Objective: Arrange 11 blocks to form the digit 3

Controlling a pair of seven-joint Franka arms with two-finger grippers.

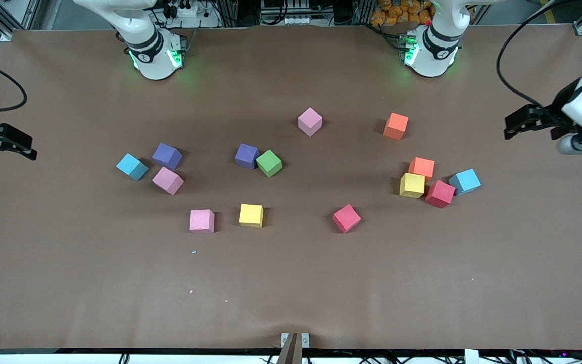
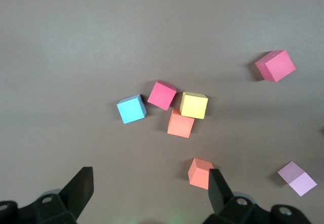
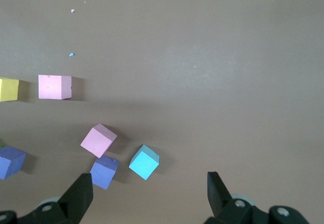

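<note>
The blocks lie scattered over the brown desk (image 1: 291,283), no digit formed. Take the green block (image 1: 269,163) as the landmark, near the middle. A purple block (image 1: 246,155) touches it on the side toward the right arm's end. A pink block (image 1: 310,122) sits farther from the front camera than the green one. A yellow block (image 1: 251,215), a second pink block (image 1: 202,221) and a red block (image 1: 346,218) lie nearer that camera than the green one.

Toward the right arm's end from the green block, a purple block (image 1: 167,155), a pink block (image 1: 167,180) and a light-blue cube (image 1: 132,167) cluster closely. Toward the left arm's end, an orange block (image 1: 396,126) sits alone, and four cubes crowd together: another orange block (image 1: 421,168), a yellow block (image 1: 412,185), a red block (image 1: 440,194) and a second light-blue cube (image 1: 465,181). Small crumbs (image 1: 193,251) dot the desk nearer the camera.

The left wrist view shows that the crowded four touch or nearly touch; the right wrist view shows small gaps in its trio.

The left gripper (image 1: 523,121) hangs over the desk top at the left arm's end, fingers (image 2: 81,186) spread wide, holding nothing. The right gripper (image 1: 10,142) waits at the other end, fingers (image 3: 216,186) spread wide, empty.
</note>
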